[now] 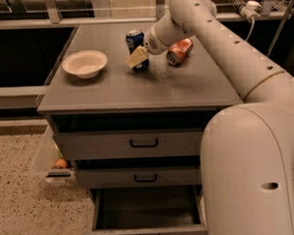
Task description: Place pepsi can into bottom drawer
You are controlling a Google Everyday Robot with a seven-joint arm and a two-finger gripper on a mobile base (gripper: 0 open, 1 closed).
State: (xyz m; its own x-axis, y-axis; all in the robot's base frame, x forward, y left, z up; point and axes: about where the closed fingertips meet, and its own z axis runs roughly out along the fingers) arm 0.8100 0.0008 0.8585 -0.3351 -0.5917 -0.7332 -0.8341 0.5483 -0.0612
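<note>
Near the middle of the desk [136,93] the pepsi can [134,40] stands upright, the hand [137,57] against its front; its grip cannot be told. The bottom drawer [146,215] is open.

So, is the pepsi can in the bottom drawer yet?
No, the pepsi can stands on the cabinet top, with the tool right at it.

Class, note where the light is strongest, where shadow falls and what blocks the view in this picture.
Camera view: warm, dim light overall; a soft sheen on the tabletop near the gripper, which sits at the pepsi can; the bottom drawer lies open in deep shadow; the pale arm fills the frame's lower right, hiding that side.
</note>
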